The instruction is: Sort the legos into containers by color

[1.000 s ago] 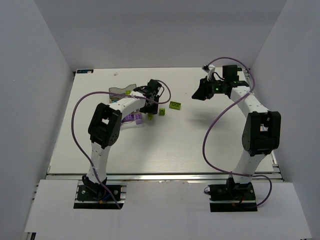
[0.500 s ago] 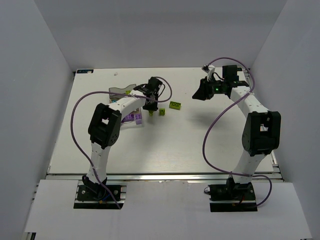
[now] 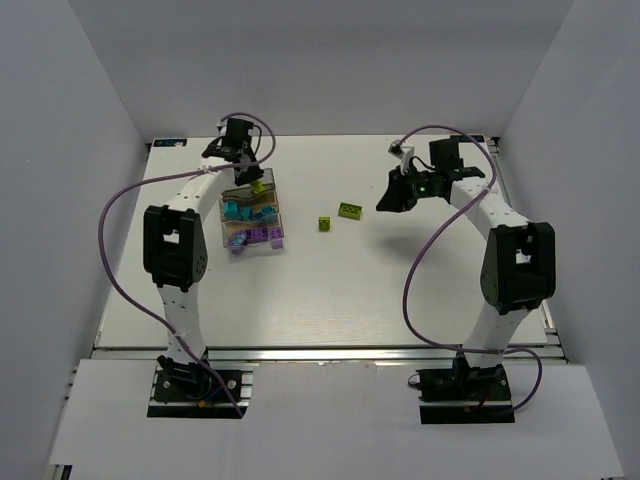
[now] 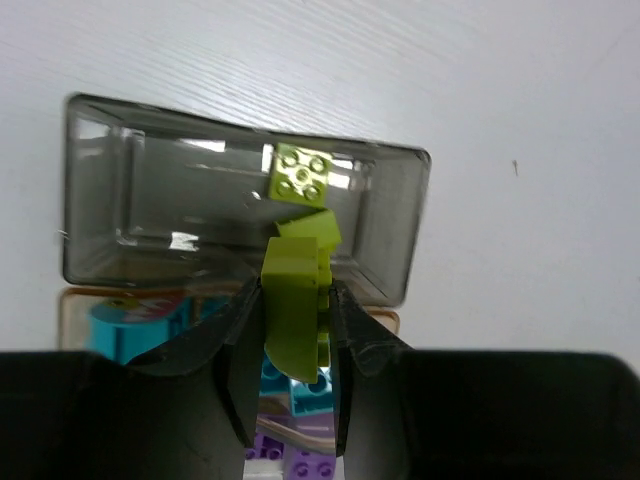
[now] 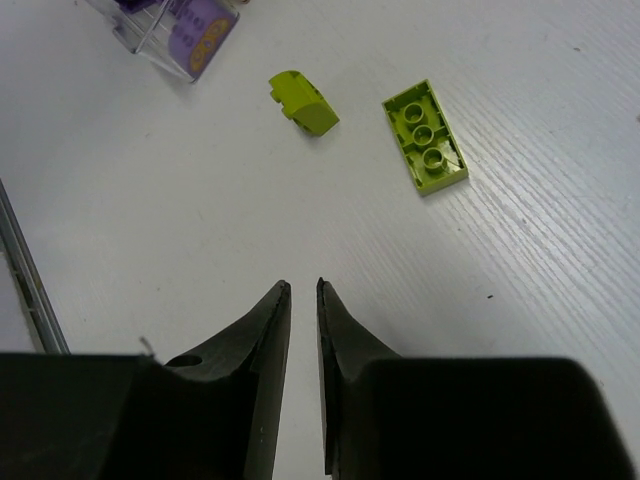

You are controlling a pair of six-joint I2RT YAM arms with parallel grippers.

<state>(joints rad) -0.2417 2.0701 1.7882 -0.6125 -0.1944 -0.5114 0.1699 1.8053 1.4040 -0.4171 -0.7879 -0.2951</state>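
— Where is the green lego (image 4: 292,262)?
— The left gripper (image 4: 293,300) pinches it tight between both fingers. It hangs right over the grey bin (image 4: 130,200), toward the far left corner of the table (image 3: 300,290).
— What is a good way to drop it?
— I think it should aim at the middle of the bin, not the rim, and open just a little. The piece is tiny. It could bounce out or slip into the next bin.
— Is anything in that bin?
— Yes, a square green brick (image 4: 302,174) and another green piece lie in it. The blue legos (image 3: 243,210) lie in the bin beside it. The purple legos (image 3: 265,236) sit in the one nearest the arms.
— What is left out?
— Two green ones on the bare table, about the middle but closer to the far edge. One is a small slanted piece (image 5: 303,103). The other is a flat piece (image 5: 426,137) that looks upside down.
— And the other arm?
— The right gripper (image 5: 298,290) hovers near them, pinched almost shut, holding nothing.
— Is anything in the way?
— Yes, another green piece lies in the bin right under the green lego.
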